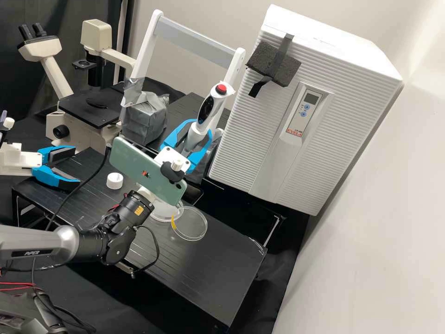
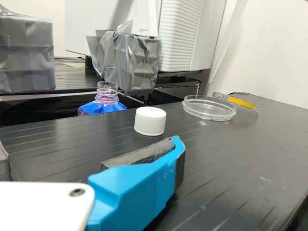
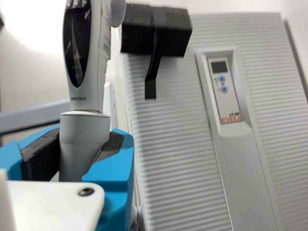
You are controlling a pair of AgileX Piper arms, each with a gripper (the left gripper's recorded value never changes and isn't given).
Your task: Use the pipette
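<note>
Pipette [image 3: 84,57] bearing dark print [image 3: 79,98] stands clamped in right gripper [image 3: 74,151].

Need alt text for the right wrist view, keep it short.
The right gripper is shut on a grey-and-white pipette, its lower body clamped between the padded blue fingers. Behind it stands a white ribbed cabinet with a small control panel and a black foam block strapped to it.

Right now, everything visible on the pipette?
The pipette is a white-grey plastic handheld unit with a dark glossy front panel and a red button on top. It stands nearly upright, leaning slightly, clamped at its lower body between the dark pads of the right pincer, beside the white ribbed cabinet.
</note>
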